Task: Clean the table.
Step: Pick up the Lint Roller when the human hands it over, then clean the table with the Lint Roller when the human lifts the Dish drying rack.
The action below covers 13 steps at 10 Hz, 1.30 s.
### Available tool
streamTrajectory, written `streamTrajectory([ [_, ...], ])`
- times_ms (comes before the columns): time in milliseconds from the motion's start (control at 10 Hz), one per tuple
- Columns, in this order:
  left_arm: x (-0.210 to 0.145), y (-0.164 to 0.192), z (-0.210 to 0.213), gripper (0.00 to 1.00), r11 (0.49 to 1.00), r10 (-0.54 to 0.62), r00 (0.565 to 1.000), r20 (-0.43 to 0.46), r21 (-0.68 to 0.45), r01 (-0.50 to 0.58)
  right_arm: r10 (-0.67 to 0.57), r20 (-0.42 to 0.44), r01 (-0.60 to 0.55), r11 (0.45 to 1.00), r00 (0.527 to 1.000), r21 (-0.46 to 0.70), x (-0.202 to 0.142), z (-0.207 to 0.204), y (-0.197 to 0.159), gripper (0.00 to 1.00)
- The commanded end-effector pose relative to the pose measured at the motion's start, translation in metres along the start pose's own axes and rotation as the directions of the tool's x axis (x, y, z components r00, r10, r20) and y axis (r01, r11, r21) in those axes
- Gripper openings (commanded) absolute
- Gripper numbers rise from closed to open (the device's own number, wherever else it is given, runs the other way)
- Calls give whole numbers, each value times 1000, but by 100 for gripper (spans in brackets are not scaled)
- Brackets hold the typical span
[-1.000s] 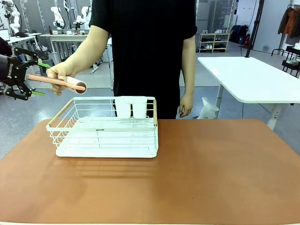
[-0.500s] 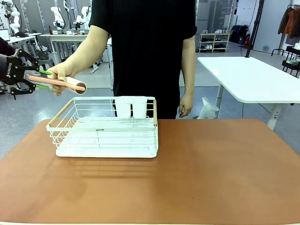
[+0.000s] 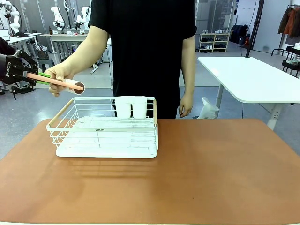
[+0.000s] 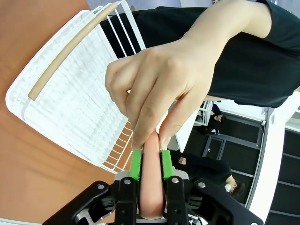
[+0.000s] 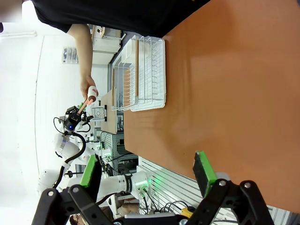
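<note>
Lab benches and shelving fill the bkgd; closer in, the wide matte reddish-brown table (image 3: pixel 211 173) lies below and ahead of your left gripper (image 3: pixel 43 78), which hangs off to the tabletop's left. That gripper is clamped on the pink handle of a lint roller (image 3: pixel 75 86) w/ a white cylindrical head. The handle's long axis runs straight out along the fingers, head beyond the tips. A person's hand (image 3: pixel 58 75) pinches the same handle just past the green pads (image 4: pixel 136 164), so you prob. need that hand to let go before pulling away. A white wire dish rack (image 3: pixel 105 133) w/ a wooden rail sits below and fwd of the roller head, btwn it and bare tabletop. It's likely the obstacle, so go over or round it. Your right gripper (image 5: pixel 146 171) has its jaws wide apart, empty, w/ open tabletop ahead of it, well apart from the roller. Left arm is the nearer one.
</note>
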State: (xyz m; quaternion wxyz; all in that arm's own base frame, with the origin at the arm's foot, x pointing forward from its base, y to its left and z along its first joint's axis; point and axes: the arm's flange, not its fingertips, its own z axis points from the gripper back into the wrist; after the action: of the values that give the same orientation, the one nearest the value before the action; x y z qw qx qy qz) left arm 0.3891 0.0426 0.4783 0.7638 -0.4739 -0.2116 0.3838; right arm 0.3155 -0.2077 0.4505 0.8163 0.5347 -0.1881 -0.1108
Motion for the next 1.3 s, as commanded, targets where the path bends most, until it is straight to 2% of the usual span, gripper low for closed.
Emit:
streamTrajectory([
  [0, -4, 11, 1, 0, 999, -10, 1000, 0, -47, 10, 4, 7, -4, 1000, 1000, 11, -1, 1, 4, 100],
  [100, 0, 0, 0, 0, 1000, 0, 1000, 0, 0, 0, 4, 7, -4, 1000, 1000, 11, -1, 1, 4, 100],
  [1200, 0, 0, 0, 0, 1000, 0, 1000, 0, 0, 0, 4, 7, -4, 1000, 1000, 11, -1, 1, 4, 100],
])
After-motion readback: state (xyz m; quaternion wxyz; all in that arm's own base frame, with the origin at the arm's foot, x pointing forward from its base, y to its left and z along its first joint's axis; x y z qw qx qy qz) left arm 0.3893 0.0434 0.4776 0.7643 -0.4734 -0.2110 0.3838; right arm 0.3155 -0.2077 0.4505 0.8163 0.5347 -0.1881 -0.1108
